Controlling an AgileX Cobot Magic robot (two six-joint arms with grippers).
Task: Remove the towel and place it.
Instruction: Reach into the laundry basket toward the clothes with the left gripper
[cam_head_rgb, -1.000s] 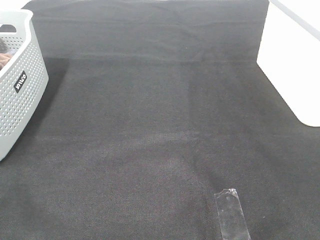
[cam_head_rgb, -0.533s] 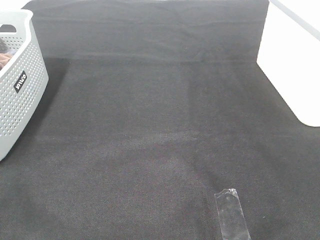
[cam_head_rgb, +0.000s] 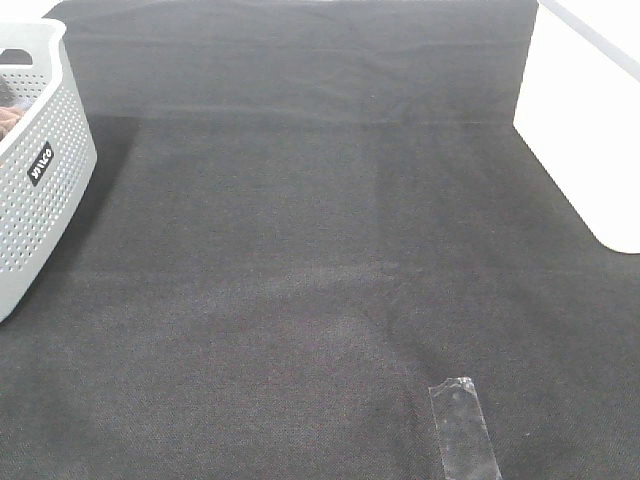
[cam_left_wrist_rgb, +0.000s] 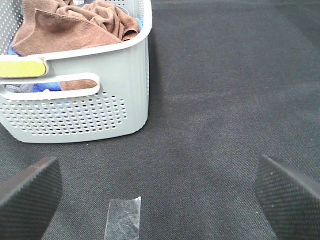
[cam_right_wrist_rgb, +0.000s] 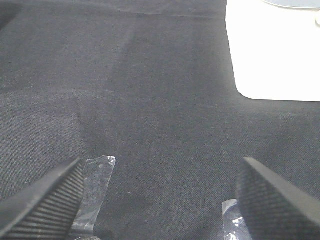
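Towel: we see the towel (cam_left_wrist_rgb: 75, 25) heaped in the basket (cam_left_wrist_rgb: 100, 107), not yet lifted; the blue beneath is possibly other laundry.
Left claw: the left gripper (cam_left_wrist_rgb: 160, 200) is spread wide and empty, facing the basket to reach in.
Right claw: the right gripper (cam_right_wrist_rgb: 160, 200) is wide open and empty over the black cloth (cam_right_wrist_rgb: 150, 90), which we judge to be the landing spot.

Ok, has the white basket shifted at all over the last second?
No. In the high view the basket sits at the same spot on the left edge, no nearer or farther from the tape strip on the black cloth.
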